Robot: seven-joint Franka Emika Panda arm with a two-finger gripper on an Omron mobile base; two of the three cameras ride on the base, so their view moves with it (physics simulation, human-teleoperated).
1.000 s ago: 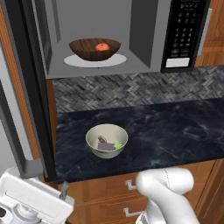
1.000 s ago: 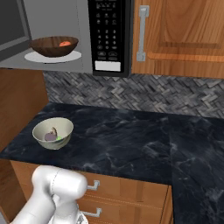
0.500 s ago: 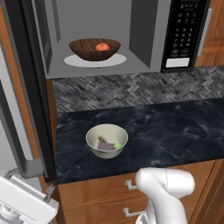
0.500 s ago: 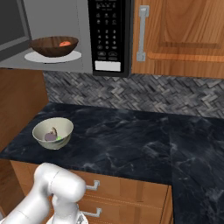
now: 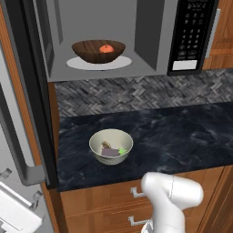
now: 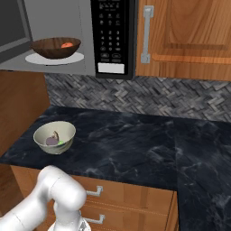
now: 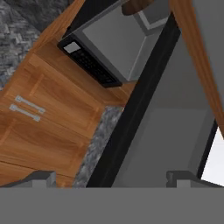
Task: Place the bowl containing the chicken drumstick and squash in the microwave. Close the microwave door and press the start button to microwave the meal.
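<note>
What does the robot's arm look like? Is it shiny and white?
Yes, the arm is smooth, glossy white, made of thick rounded tube-like segments that bulge at the joints. In the right base view it curves like a fat elbow. The gripper has two small dark grey, blocky fingertips.

dk brown bowl [image 5: 98,51], orange-red squash [image 5: 106,48], blk marbled counter [image 5: 182,136], grey herringbone backsplash [image 5: 136,91], cream bowl [image 5: 111,146]

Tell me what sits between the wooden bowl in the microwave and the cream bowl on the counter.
In the left base view, below the wooden bowl come the white turntable plate, the microwave floor edge, then herringbone backsplash and bare dark counter before the cream bowl.
</note>
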